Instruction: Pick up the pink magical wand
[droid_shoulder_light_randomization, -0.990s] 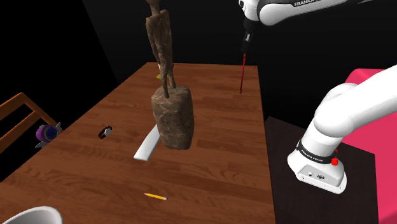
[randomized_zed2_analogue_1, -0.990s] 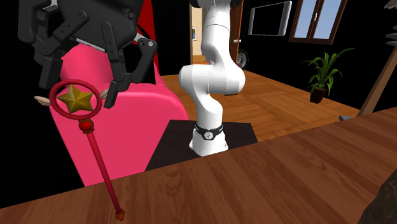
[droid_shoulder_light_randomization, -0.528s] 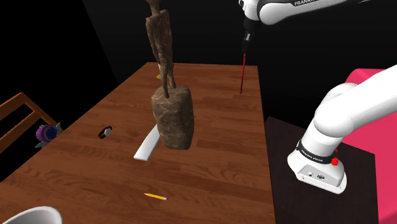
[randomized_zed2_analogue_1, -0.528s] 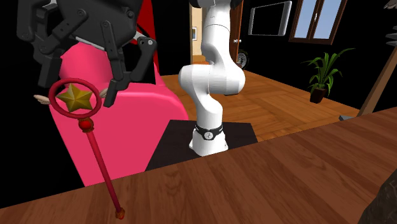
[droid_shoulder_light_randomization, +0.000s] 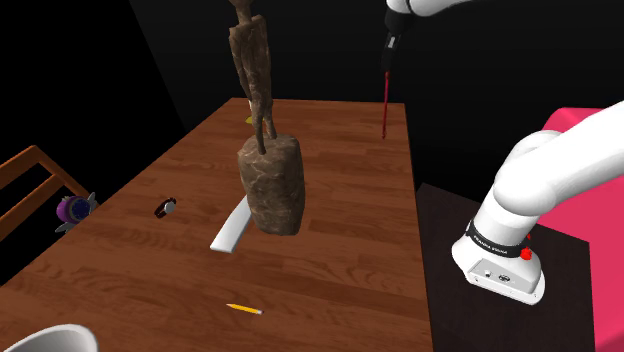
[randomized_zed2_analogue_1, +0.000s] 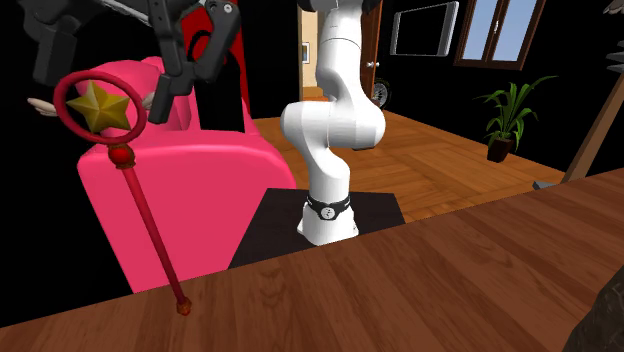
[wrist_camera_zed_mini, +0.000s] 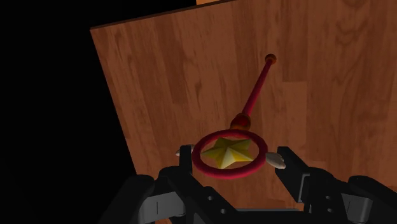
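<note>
The white Franka arm's black gripper (wrist_camera_zed_mini: 234, 156) held a slender red wand (randomized_zed2_analogue_1: 145, 215), its ring-shaped head set around a gold star, above the far end of the brown wooden tabletop (droid_shoulder_light_randomization: 330, 250). The two fingers (wrist_camera_zed_mini: 289, 167) were closed in on opposite sides of the ring, beside its small white wings, with the star showing between them. Gripped at the head, the wand hung by its own weight, shaft pointing down and its knobbed tip lowest. In the second exterior view the tip appeared to hang just clear of the tabletop's edge, though the gap was hard to judge. The ring seemed a sensible place to grip, being the widest part and giving the fingers two firm sides. The pick-up looked largely done, with only a steady raise left; a quick swing could set the long shaft swaying.

Well apart from the wand, a rough brown figure sculpture on a stone-like block (droid_shoulder_light_randomization: 270, 185) stood mid-table, with a flat white strip (droid_shoulder_light_randomization: 232, 225) just beside its base and a yellow pencil (droid_shoulder_light_randomization: 244, 309) nearer the camera. A bright pink upholstered seat (randomized_zed2_analogue_1: 190, 200) stood behind the arm's stand.
</note>
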